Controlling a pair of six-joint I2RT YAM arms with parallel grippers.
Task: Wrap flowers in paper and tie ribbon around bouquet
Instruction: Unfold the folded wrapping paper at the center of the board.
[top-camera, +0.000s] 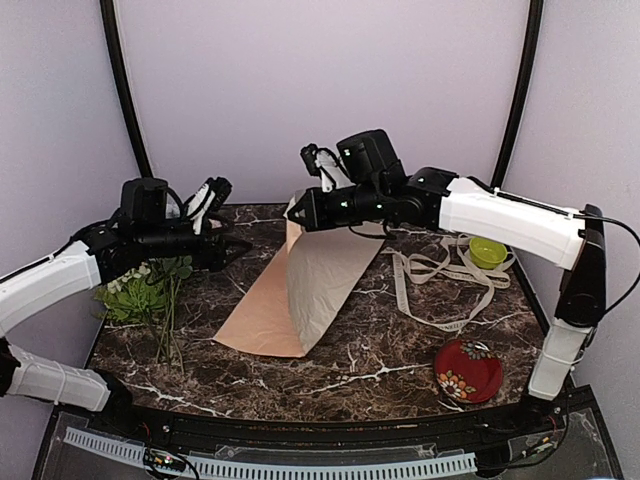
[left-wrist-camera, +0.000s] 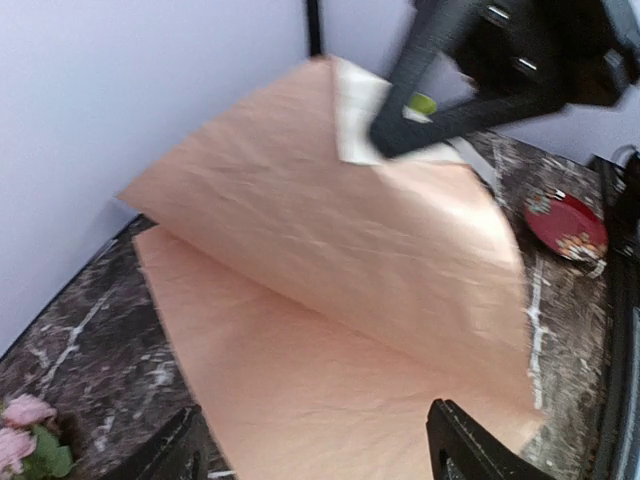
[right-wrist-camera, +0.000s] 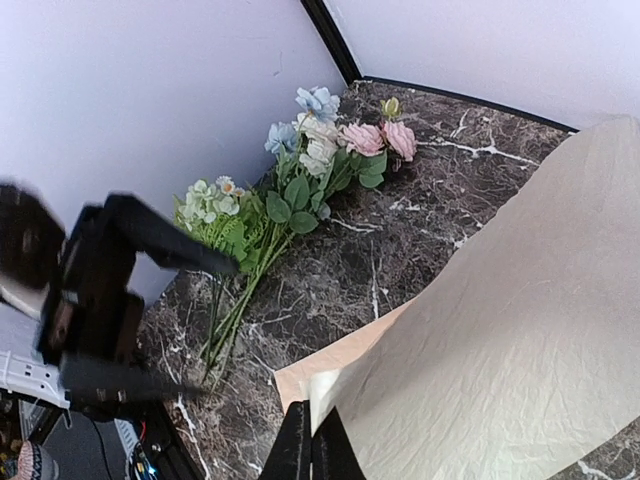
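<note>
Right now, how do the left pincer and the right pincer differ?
The left pincer stands open and holds nothing; the right pincer is shut on the paper. The left pincer hangs left of the paper, near the flowers; the right pincer holds a corner of the paper raised over the middle. Both are black two-finger pincers above the marble table.

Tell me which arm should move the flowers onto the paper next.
Left. The left gripper is open and empty, close to the flowers on its side, while the right gripper is shut on a lifted corner of the paper.
</note>
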